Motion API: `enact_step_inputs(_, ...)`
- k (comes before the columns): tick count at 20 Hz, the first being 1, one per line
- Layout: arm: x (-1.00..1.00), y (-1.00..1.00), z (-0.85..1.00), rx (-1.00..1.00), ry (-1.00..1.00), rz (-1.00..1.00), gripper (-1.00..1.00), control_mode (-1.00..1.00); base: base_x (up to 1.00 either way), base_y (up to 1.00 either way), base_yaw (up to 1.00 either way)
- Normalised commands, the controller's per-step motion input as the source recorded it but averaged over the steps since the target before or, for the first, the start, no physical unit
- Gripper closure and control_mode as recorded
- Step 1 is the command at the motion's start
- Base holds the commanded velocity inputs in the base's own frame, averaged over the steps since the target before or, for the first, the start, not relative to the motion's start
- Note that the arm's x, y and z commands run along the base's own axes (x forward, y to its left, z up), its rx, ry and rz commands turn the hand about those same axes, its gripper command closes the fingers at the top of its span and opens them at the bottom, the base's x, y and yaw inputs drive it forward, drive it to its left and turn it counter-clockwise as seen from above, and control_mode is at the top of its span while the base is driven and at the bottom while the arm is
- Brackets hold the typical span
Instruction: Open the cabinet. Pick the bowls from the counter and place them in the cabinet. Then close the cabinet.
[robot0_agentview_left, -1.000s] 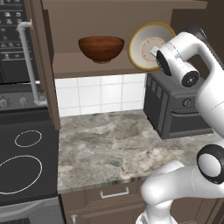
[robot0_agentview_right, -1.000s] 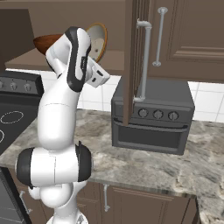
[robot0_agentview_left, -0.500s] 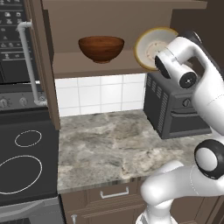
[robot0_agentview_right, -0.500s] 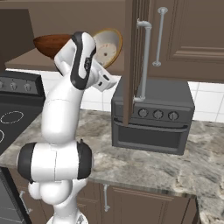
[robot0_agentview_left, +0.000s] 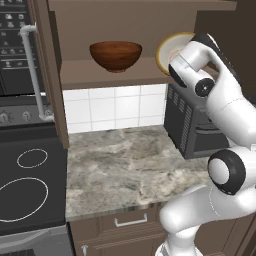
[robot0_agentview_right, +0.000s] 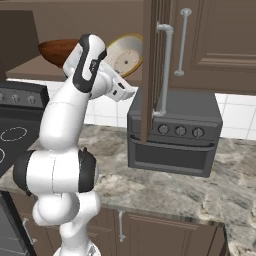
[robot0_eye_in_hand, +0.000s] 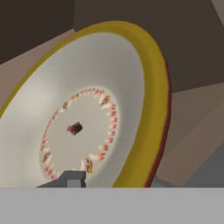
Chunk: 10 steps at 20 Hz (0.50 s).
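Up at the open cabinet (robot0_agentview_left: 125, 75), the hand is pushed in toward the shelf, right against the cream-and-tan bowl (robot0_eye_in_hand: 87, 113). From the hand's own camera that bowl stands on edge, its cream inside facing the hand, with a ring of small red and orange marks around a dark spot in the middle and a thick tan-yellow rim. A bit of one finger (robot0_eye_in_hand: 72, 179) shows at the lower rim, close to the bowl or touching it. I cannot tell whether the gripper has hold of the rim or how far its jaws stand apart, since the wrist hides them from both sides.

From the left, the bowl's rim (robot0_agentview_left: 165, 47) peeks out behind the white wrist, tilted up on the right part of the shelf. The reddish-brown wooden bowl (robot0_agentview_left: 115, 55) sits upright on the same shelf, well to the left of it.

The arm rises from its base, bends at a dark elbow joint, and reaches up and forward so the forearm slants toward the shelf. The right cabinet door (robot0_agentview_right: 155, 70) stands swung out, edge on, in front of the black toaster oven (robot0_agentview_right: 172, 132). The counter (robot0_agentview_left: 125, 170) lies below, beside the stovetop (robot0_agentview_left: 27, 185).
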Motion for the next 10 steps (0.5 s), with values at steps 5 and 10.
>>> enact_step_inputs(5, 0.67, 0.00, 0.65, -0.06, 0.45, -0.24, 1.00, -1.00, 0.00, 0.00, 0.00)
enact_step_inputs(10, 0.50, 0.11, 0.41, -0.05, 0.38, -0.21, -1.00, -1.00, 0.00, 0.00, 0.00)
